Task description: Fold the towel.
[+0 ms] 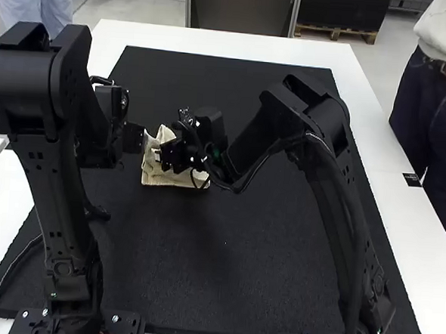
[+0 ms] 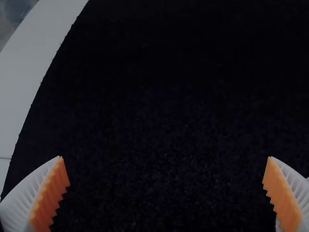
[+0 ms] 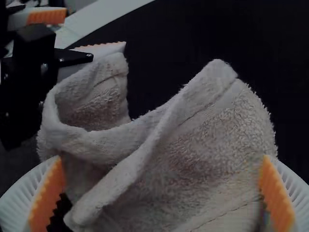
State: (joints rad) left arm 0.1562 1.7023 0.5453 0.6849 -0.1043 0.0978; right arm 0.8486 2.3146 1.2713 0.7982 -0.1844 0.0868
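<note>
In the high view I have the towel left of the frame's centre, on the black mat, bunched and partly raised; the white table borders the mat. My left gripper is just beside the towel, toward the frame's left, and my right gripper is over it, its arm coming in from the right side of the frame. From the left wrist view I see that gripper's fingers spread wide, only mat between the orange pads. The right wrist view shows me the right gripper's fingers spread too, the cream cloth rumpled between them, with a raised ridge and a curled part near one left finger (whether the two touch, I can't tell from my seat). Neither claw is pinching anything.
</note>
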